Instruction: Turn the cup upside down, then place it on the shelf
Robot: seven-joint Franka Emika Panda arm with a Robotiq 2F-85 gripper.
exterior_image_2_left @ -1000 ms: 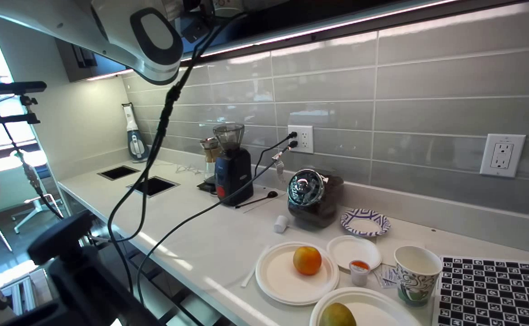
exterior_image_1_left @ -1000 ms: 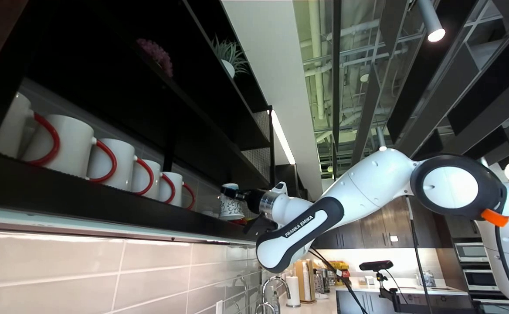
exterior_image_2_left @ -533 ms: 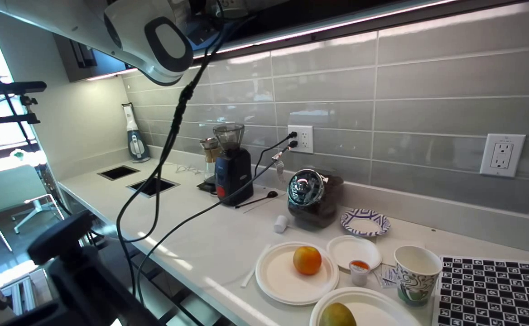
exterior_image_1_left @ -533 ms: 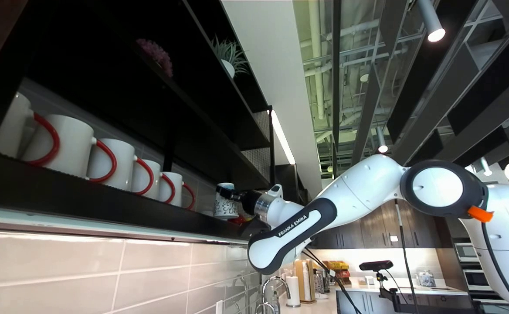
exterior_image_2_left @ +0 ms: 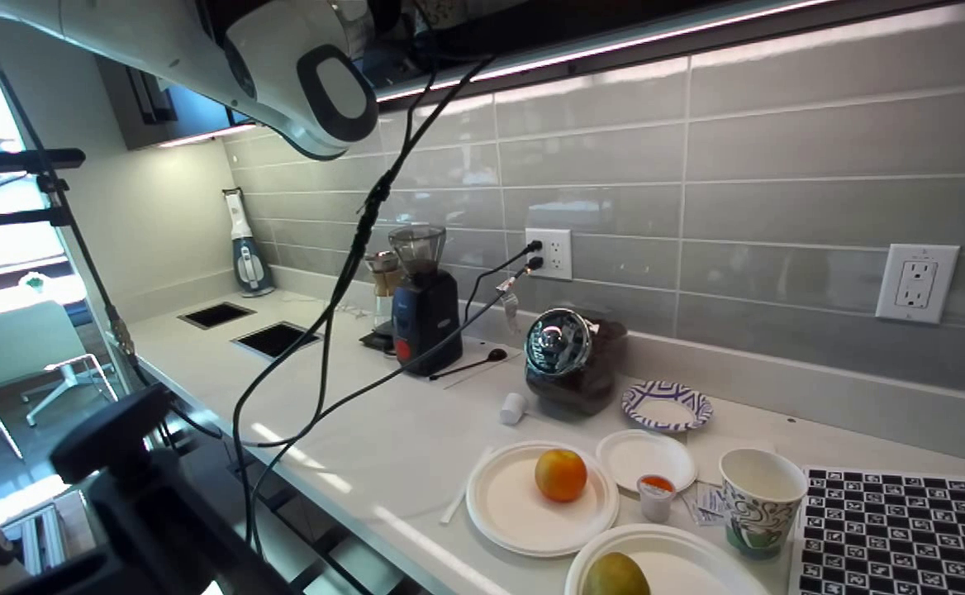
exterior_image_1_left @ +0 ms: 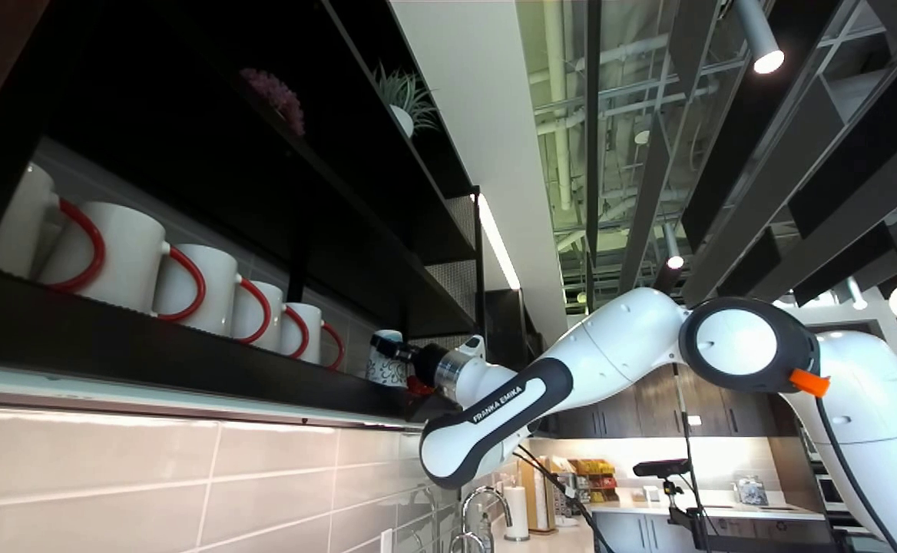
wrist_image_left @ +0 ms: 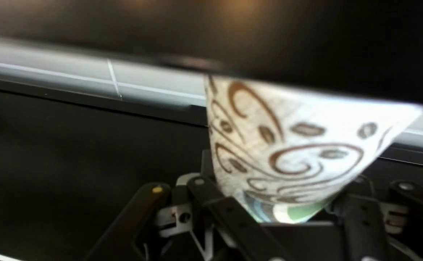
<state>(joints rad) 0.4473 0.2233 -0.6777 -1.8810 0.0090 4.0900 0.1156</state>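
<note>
the tool is clamped around a patterned paper cup, held upside down, blue-green base uppermost, at the lowest tier of the shelf; whether its rim touches the shelf i cannot tell. white mugs stand on that tier. below the shelf, the counter carries a grinder and another paper cup.

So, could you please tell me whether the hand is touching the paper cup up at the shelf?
Touching. The wrist view shows the hand gripping the paper cup, with fingers against both sides of it and no gap visible.
</note>
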